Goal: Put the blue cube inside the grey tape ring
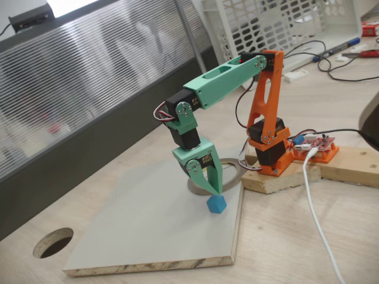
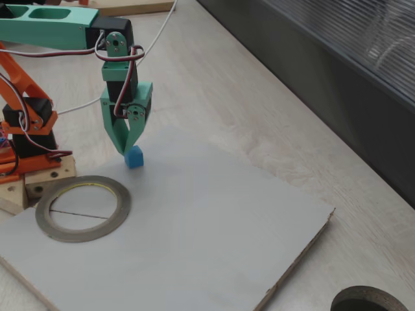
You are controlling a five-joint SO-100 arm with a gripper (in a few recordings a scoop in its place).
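Blue cube (image 2: 134, 157) sits on the grey board (image 2: 194, 227), outside the grey tape ring (image 2: 83, 208), just right and far of it in this fixed view. Green gripper (image 2: 128, 150) points down, tips converged right at cube's top; it's not grasping. Board lies on the wooden desk (image 2: 214, 84).

The green two-finger gripper (image 2: 128, 150) points down, jaws nearly together just above the small sky-blue cube (image 2: 134, 157), beside the flat grey tape ring (image 2: 83, 208).
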